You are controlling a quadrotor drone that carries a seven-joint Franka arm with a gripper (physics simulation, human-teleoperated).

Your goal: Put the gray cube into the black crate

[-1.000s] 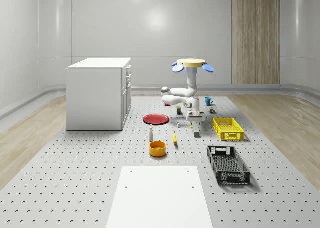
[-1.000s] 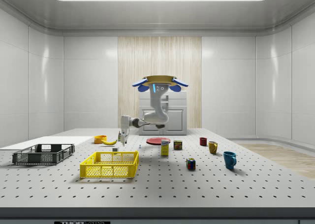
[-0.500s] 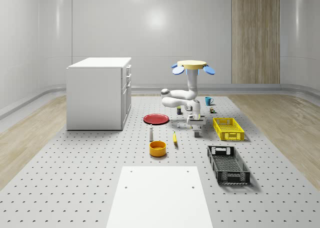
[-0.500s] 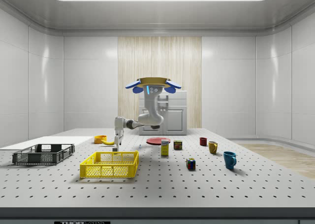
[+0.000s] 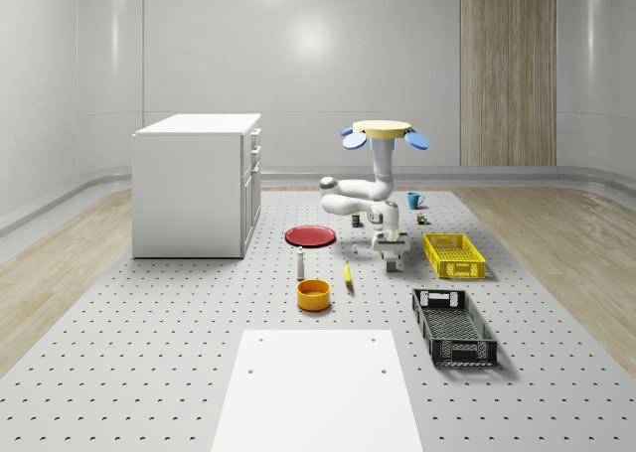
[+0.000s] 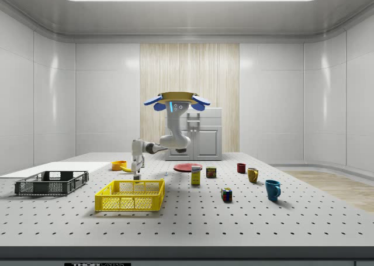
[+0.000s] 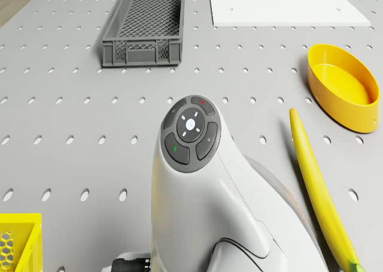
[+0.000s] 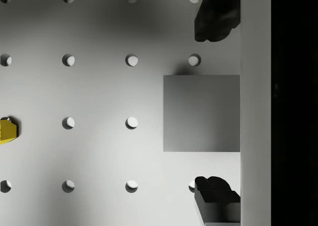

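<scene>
No readable text, brand, number or label found on anything pictured except the bench. Lettering at bottom edge of side view, on front rim of grey perforated bench (image 6: 193, 251), reads THORLABS. Small printed box (image 6: 196, 175) and small can (image 6: 211, 172) on bench carry print; wording cannot be made out. Round grey button pad (image 7: 191, 133) on white arm shows small symbols only, no letters.

two crates (image 5: 454, 325) (image 5: 454, 254), two mugs (image 6: 273, 189) (image 6: 253, 175), one banana (image 7: 317, 182), one bowl (image 5: 313, 294)
</scene>
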